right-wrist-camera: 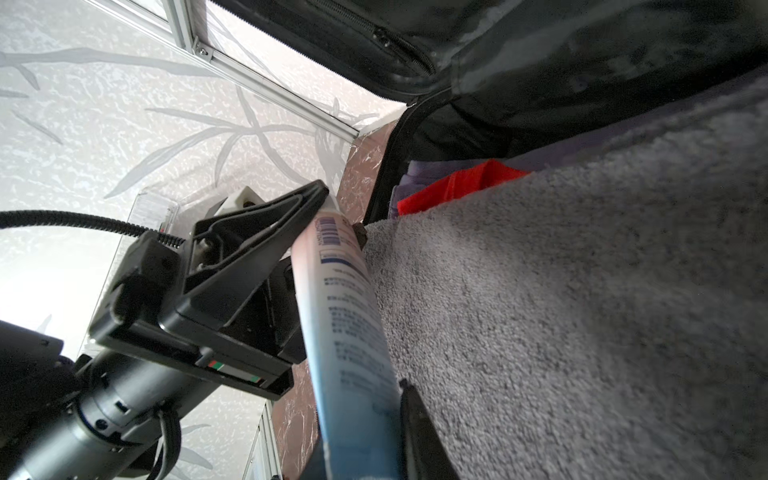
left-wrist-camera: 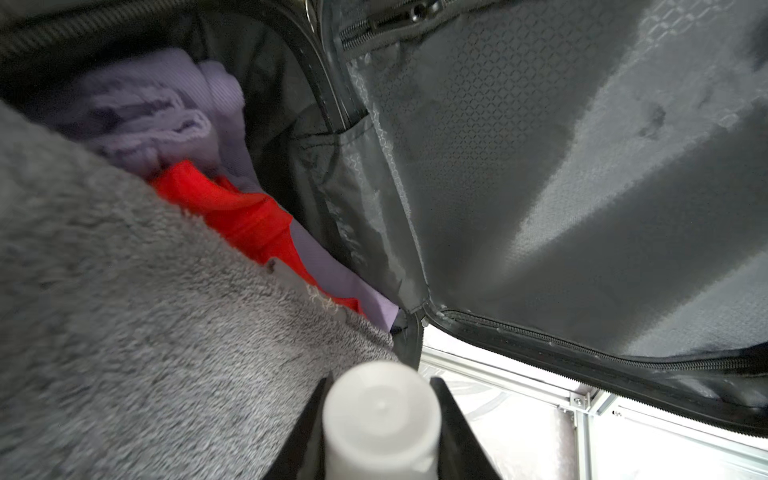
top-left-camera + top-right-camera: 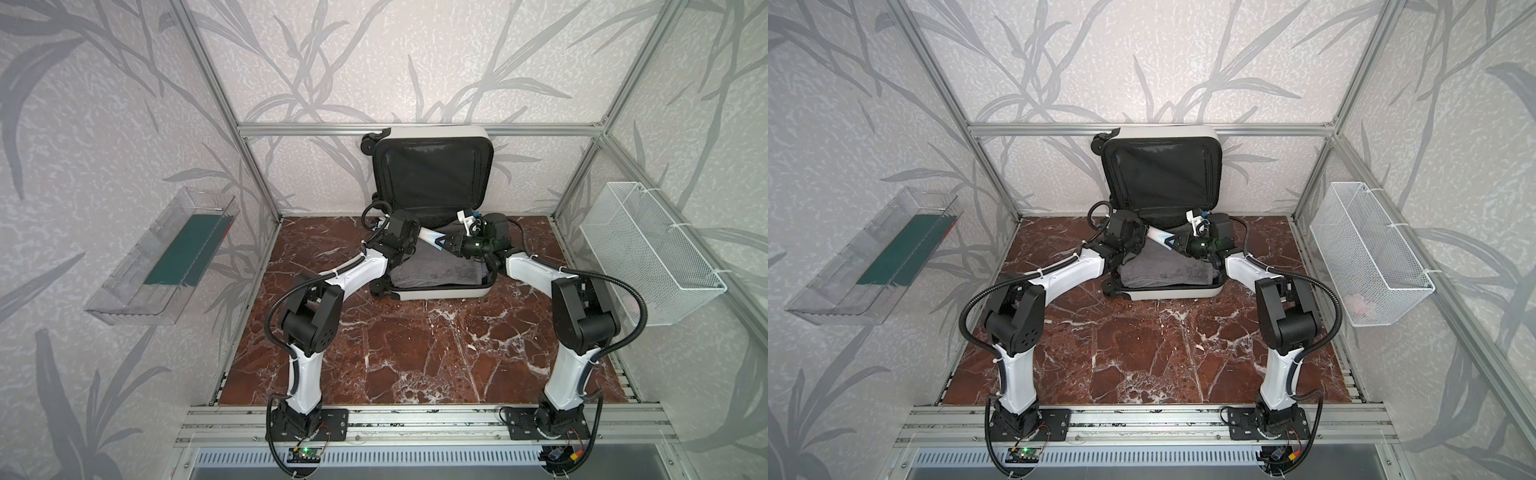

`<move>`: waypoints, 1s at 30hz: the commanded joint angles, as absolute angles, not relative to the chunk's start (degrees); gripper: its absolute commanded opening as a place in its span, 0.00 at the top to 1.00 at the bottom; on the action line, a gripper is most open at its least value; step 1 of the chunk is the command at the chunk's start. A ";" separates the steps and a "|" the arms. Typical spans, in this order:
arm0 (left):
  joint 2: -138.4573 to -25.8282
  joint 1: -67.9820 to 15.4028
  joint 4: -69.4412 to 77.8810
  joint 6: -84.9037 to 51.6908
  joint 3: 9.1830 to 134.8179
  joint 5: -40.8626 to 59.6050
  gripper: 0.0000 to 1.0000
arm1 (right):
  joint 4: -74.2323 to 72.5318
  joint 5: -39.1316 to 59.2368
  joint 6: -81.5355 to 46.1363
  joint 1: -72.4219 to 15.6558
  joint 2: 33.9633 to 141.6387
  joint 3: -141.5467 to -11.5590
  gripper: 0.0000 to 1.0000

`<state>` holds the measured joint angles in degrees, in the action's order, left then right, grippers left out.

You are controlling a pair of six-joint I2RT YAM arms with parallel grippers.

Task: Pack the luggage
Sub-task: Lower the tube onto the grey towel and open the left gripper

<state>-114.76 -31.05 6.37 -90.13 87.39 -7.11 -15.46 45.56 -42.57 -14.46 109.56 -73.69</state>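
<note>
Now, your left gripper clamps the white tube at its barcode end, your right gripper pinches the blue end; the tube lies left-to-right, mid-frame in both top views, just above the grey towel in the open luggage.

No word, brand or number can be read anywhere in these views. The only printing is on the white-and-blue tube. In the right wrist view a barcode stands near one end, with a dark blue bar just beside it. Several blocks of small blue print run along the body, all too blurred to read.
</note>
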 commanded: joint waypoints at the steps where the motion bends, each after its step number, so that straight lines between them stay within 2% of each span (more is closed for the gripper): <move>1: -118.01 -32.95 7.57 -93.55 87.83 -8.16 0.93 | -16.09 46.58 -43.57 -13.15 110.91 -76.55 0.80; 7: -119.99 -34.25 8.56 -94.83 86.83 -8.54 0.83 | -16.21 46.67 -43.72 -11.70 112.06 -74.77 0.83; 9: -119.75 -34.29 8.53 -94.75 86.18 -8.76 0.74 | -15.81 46.67 -43.46 -11.21 112.15 -74.21 0.83; 12: -118.99 -34.51 9.18 -94.45 84.95 -9.05 0.51 | -14.10 45.99 -42.44 -10.57 112.15 -74.03 0.82; 14: -118.49 -34.64 9.52 -93.71 84.56 -9.05 0.39 | -12.70 45.50 -41.83 -10.22 112.24 -74.17 0.83; 20: -116.39 -34.95 8.79 -93.43 83.19 -9.38 0.15 | -9.48 44.18 -40.58 -9.23 112.24 -74.74 0.82; 26: -113.09 -34.95 9.26 -92.32 81.18 -8.79 0.10 | -6.22 43.47 -38.65 -8.72 110.72 -74.88 0.69; 28: -111.84 -34.81 9.17 -91.42 80.73 -8.07 0.01 | -4.76 43.42 -37.87 -8.53 109.84 -75.21 0.65; 30: -110.44 -34.51 9.10 -90.54 80.35 -6.99 0.01 | -2.67 43.33 -36.88 -8.35 108.70 -75.94 0.62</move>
